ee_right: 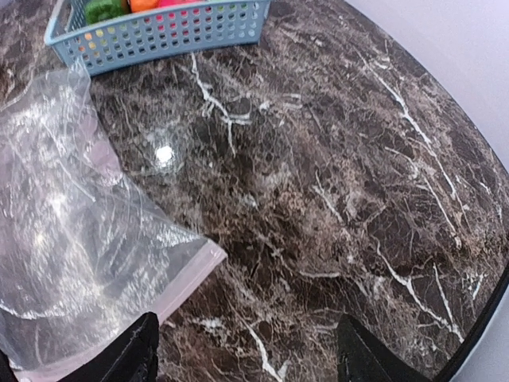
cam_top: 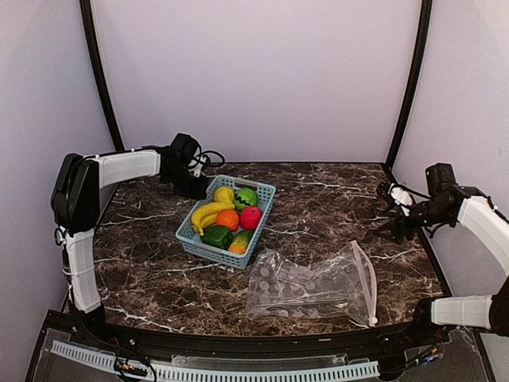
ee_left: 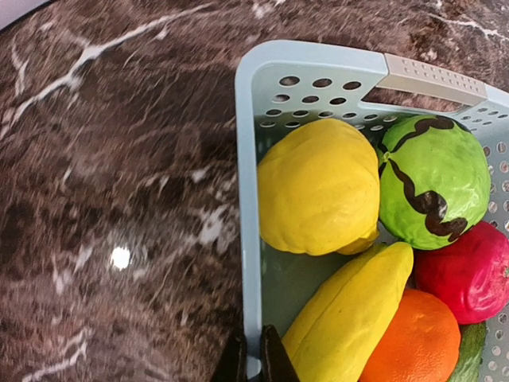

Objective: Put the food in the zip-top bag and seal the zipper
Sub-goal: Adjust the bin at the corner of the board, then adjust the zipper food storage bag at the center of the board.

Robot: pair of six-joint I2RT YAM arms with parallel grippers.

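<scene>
The food lies in a light blue basket (cam_top: 267, 208): banana (cam_top: 208, 213), orange (cam_top: 228, 219), pink-red ball (cam_top: 250, 216), green pepper (cam_top: 216, 235), striped melon (cam_top: 246, 196) and lemon (cam_top: 224, 194). My left gripper (cam_top: 203, 188) is shut on the basket's far-left wall (ee_left: 248, 199), its fingers (ee_left: 275, 360) pinching the rim beside the banana (ee_left: 350, 318) and lemon (ee_left: 318, 187). The clear zip-top bag (cam_top: 310, 286) lies flat and empty near the front. Its pinkish zipper (cam_top: 366, 278) is on the right edge. My right gripper (cam_top: 387, 213) hovers open and empty above the table, just past the zipper's far end (ee_right: 171, 298).
The basket (ee_right: 159, 32) stands left of centre, a short way from the bag (ee_right: 64, 231). An orange-and-green piece (cam_top: 240, 241) lies in its near corner. Dark marble table (cam_top: 334, 199) is walled at the back and sides, with a curved rail at the front edge.
</scene>
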